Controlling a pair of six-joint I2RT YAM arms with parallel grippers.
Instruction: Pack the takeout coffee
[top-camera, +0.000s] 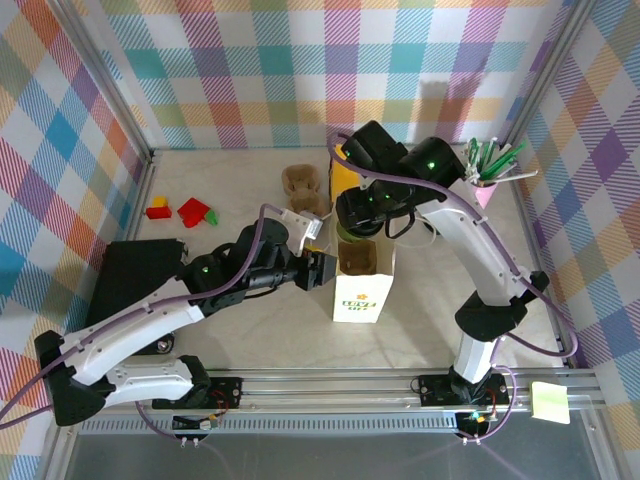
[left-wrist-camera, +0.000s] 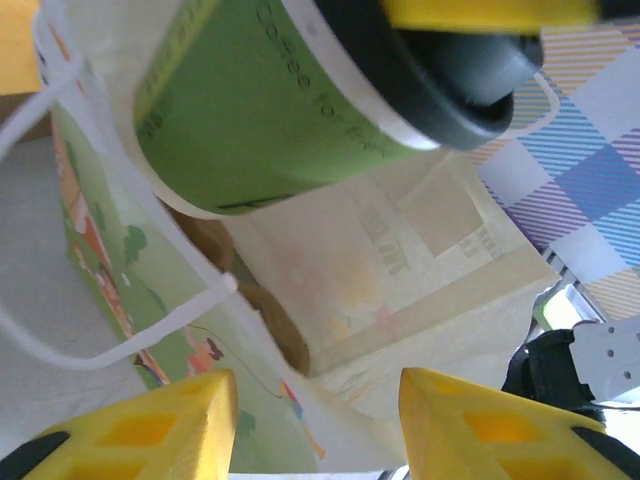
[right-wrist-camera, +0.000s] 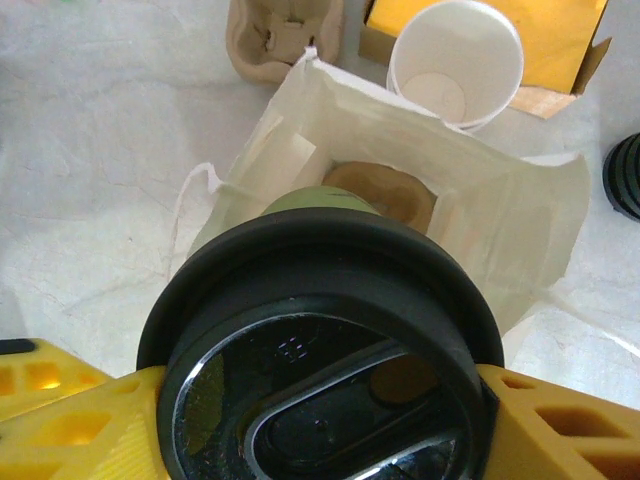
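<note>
Over the open mouth of the bag (top-camera: 362, 292), the cup (left-wrist-camera: 250, 110) hangs upright in the right gripper (right-wrist-camera: 320, 400), its fingers clamped on either side of the lid (right-wrist-camera: 320, 290).

Left gripper (left-wrist-camera: 315, 430): jaws spread at the bag's near edge, with the wall running between them; it looks unpinched.

Cup: thin paper, matte green print, and a white band below the rim. The lid is black plastic, glossy, with a raised oval.

Bag: thin cream paper, partly see-through, creased and soft, with white loop handles (left-wrist-camera: 60, 330). A brown moulded pulp tray (right-wrist-camera: 385, 190) sits at its bottom.

Judgement: the cup wall will dent under squeeze. The stiffest hold is high up, where rim and lid brace it. I cannot tell whether it is filled, so treat it as heavy and spillable and keep it level. The limp bag gives no guidance.
</note>
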